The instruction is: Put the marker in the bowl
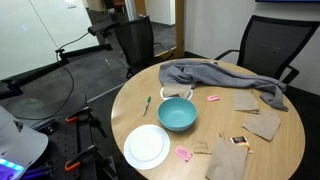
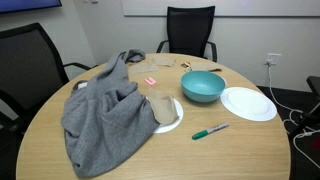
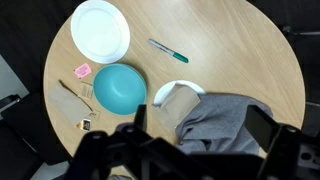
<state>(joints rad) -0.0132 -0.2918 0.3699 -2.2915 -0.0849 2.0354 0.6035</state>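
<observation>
I am at the opening step, the reach. My gripper (image 3: 197, 128) hangs high over the table, fingers spread and holding nothing. The marker (image 3: 168, 51) lies flat on bare wood, near the bowl (image 3: 120, 88) and the white plate (image 3: 100, 30), touching neither. Next, I judge, I must move over the marker, turn my fingers across its thin shaft, and descend to pinch it.

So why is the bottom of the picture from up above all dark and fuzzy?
In the wrist view, that dark blur is the gripper, probably too close to the camera to look sharp; the bowl and the marker on the table look clear. In both exterior views the light is soft and the shadows are faint.
</observation>
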